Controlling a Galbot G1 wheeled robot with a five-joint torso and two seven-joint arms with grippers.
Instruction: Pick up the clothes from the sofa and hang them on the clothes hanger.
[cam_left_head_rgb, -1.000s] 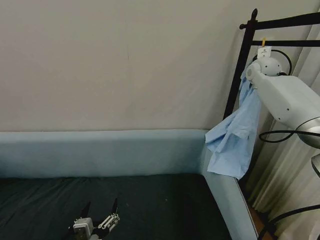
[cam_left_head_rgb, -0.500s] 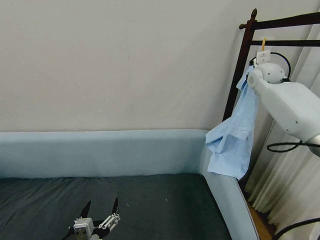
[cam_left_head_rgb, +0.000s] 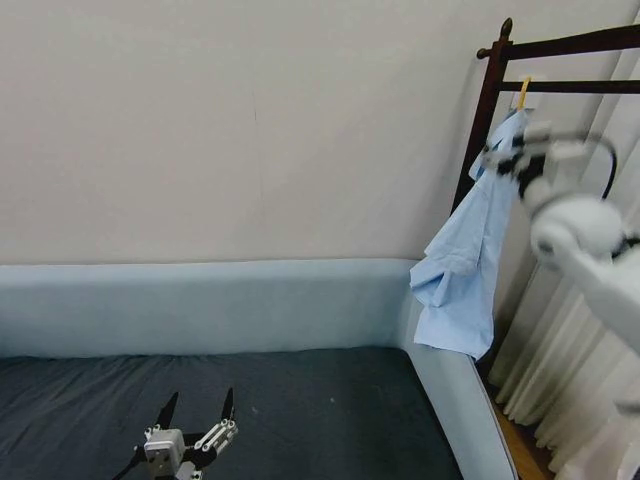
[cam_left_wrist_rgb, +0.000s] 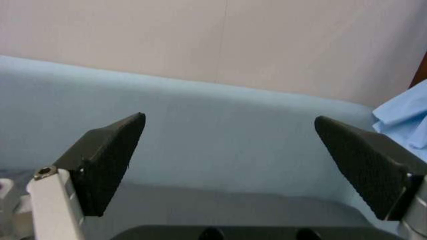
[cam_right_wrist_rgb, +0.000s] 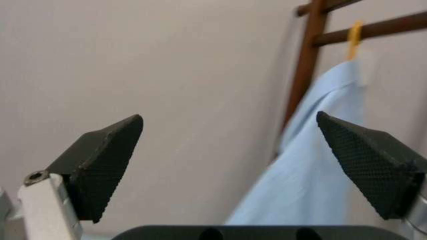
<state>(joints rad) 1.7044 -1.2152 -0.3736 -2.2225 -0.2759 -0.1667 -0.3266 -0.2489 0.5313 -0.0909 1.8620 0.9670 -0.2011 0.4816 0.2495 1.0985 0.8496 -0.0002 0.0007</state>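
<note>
A light-blue shirt (cam_left_head_rgb: 468, 262) hangs from the dark wooden clothes rack (cam_left_head_rgb: 487, 110), held at its top by a yellow hook (cam_left_head_rgb: 524, 92); its lower part drapes over the sofa's right arm. My right gripper (cam_left_head_rgb: 508, 157) is blurred beside the shirt's upper edge. Its wrist view shows the jaws wide open with nothing between them (cam_right_wrist_rgb: 228, 120), and the shirt (cam_right_wrist_rgb: 313, 170) and hook (cam_right_wrist_rgb: 355, 32) a short way beyond. My left gripper (cam_left_head_rgb: 198, 412) hovers low over the dark sofa seat, open and empty (cam_left_wrist_rgb: 229, 119).
The pale-blue sofa backrest (cam_left_head_rgb: 200, 300) runs along the wall, with the dark seat cushion (cam_left_head_rgb: 330, 420) in front of it. Pale curtains (cam_left_head_rgb: 560, 400) hang at the right behind the rack. A corner of the shirt (cam_left_wrist_rgb: 403, 117) shows in the left wrist view.
My right arm has swung back from the rack and turned, and its gripper has drawn off the shirt, which stays hanging by the hook. The left gripper has barely moved.
</note>
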